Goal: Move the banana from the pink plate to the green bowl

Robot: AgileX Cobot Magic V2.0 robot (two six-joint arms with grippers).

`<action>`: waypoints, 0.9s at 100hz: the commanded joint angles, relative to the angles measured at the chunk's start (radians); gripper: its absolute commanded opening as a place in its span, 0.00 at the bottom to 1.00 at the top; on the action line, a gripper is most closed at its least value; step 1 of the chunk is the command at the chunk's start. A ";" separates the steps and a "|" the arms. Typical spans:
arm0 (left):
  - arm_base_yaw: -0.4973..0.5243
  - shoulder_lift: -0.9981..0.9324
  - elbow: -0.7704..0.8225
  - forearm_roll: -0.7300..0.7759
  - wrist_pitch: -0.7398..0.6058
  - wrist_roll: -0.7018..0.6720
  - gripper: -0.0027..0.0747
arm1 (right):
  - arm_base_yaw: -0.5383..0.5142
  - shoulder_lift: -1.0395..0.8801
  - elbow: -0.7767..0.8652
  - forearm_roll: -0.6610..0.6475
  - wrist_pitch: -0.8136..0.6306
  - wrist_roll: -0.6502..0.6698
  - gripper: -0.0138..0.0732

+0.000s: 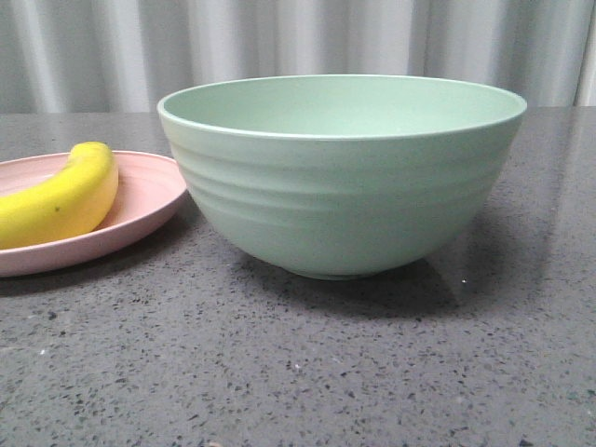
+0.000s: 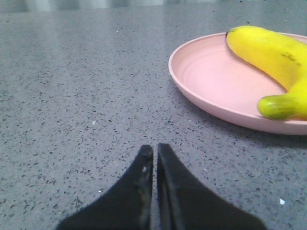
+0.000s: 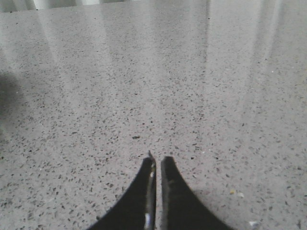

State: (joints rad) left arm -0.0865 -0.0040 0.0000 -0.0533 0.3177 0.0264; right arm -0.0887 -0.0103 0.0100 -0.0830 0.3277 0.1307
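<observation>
Sitting widest on the speckled grey table (image 1: 372, 372) is the green bowl (image 1: 341, 177), upright and showing nothing inside as far as the front view is reaching. Just to its left, with the rims near each other, the pink plate (image 1: 140, 214) is lying flat, and the banana (image 1: 58, 200) is resting on it, curved along the plate's floor; nothing is touching the fruit. Smallest in view are the two claws. The left gripper (image 2: 155, 149) is hanging low over bare table beside the plate, its jaws pressed together and grasping nothing. The right gripper (image 3: 157, 160) is likewise clenched on nothing, facing empty table with neither plate nor bowl in its view.

Judging from this, the task is sitting at its very start: the reach toward the banana is the step in hand, and no pick is under way. The left arm is looking like the natural choice, being the one near the plate. Its next move is calling for spreading the jaws, swinging across the plate's rim, and coming down astride the banana's plump middle.
</observation>
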 commanded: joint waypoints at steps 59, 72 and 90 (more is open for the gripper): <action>0.000 -0.028 0.010 -0.003 -0.066 -0.005 0.01 | -0.005 -0.022 0.020 -0.013 -0.018 -0.005 0.08; 0.000 -0.028 0.010 0.053 -0.066 0.010 0.01 | -0.005 -0.022 0.020 -0.013 -0.018 -0.005 0.08; 0.000 -0.028 0.010 0.053 -0.066 0.010 0.01 | -0.005 -0.022 0.020 -0.013 -0.018 -0.005 0.08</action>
State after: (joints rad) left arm -0.0865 -0.0040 0.0000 0.0000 0.3177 0.0343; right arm -0.0887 -0.0103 0.0100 -0.0830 0.3277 0.1307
